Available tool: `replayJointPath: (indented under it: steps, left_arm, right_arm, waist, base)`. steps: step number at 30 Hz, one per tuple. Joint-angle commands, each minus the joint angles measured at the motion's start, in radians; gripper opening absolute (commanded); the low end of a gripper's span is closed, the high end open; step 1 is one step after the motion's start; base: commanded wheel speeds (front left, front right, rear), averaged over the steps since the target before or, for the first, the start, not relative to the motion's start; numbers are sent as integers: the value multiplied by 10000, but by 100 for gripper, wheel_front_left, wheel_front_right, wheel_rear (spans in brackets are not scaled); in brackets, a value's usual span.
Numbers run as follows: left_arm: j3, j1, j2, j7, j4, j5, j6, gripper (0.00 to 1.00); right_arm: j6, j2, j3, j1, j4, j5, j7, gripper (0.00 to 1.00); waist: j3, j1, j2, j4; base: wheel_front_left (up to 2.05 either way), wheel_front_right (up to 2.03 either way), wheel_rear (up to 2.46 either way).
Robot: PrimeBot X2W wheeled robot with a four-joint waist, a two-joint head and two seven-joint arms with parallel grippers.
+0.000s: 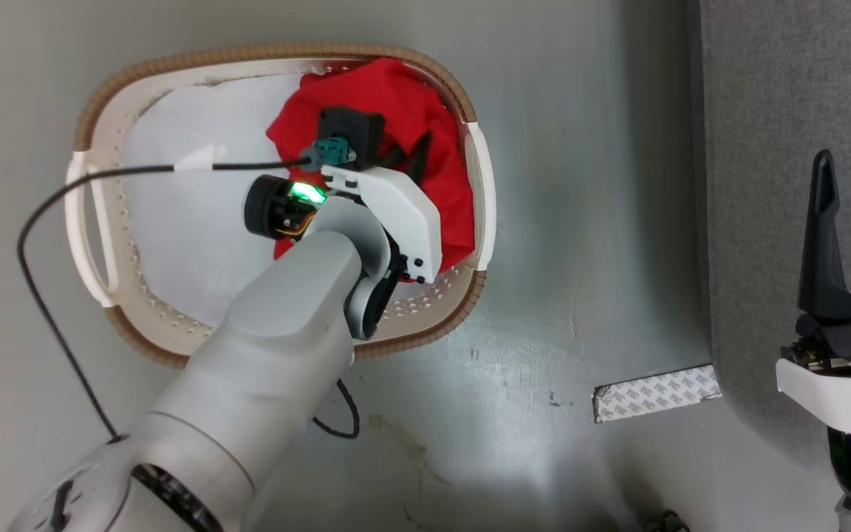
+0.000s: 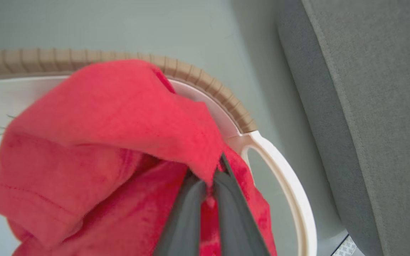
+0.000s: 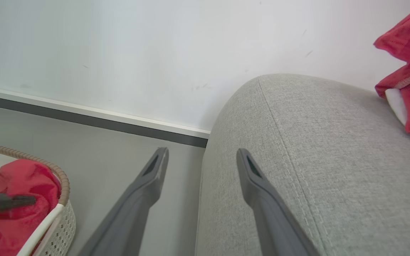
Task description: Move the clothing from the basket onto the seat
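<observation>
Left wrist view is showing the left gripper pinching a fold of red clothing mid-frame inside the basket; soft and light, it is likely holding best by bunched folds.

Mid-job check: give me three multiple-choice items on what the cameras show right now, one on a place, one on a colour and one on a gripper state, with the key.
1. Where is the bright red soft fabric garment that the left gripper has pinched?
A. on the floor
B. inside the cream-white oval plastic laundry basket
C. on a shelf

2. What colour is that basket's rim?
A. brown
B. blue
C. black

3. How is the right gripper?
A. shut on a garment
B. shut on nothing
C. open and empty

Key:
1 B: the head view shows it lying against the basket's wall on the sofa side.
2 A: a ribbed brown band runs round the top.
3 C: its dark fingers stand wide apart at the edge of the large grey woven-fabric sofa.
</observation>
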Motion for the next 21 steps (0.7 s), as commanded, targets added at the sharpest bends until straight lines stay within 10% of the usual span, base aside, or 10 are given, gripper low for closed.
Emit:
replayJointPath:
  steps: [1,21]
  left_arm:
    - [-110,-123,63,-165,-2,-142,-49,0]
    - [1038,3176,742,-1021,-2821,381,-369,0]
  right_arm:
    - [-25,-14,-53,-49,37,-47,5,100]
    - [-25,-18,316,746,1664,256,5,100]
  waist:
    - [-73,-1,0,57]
    - [-5257,-1,0,1498]
  base:
    - [0,0,0]
    - [0,0,0]
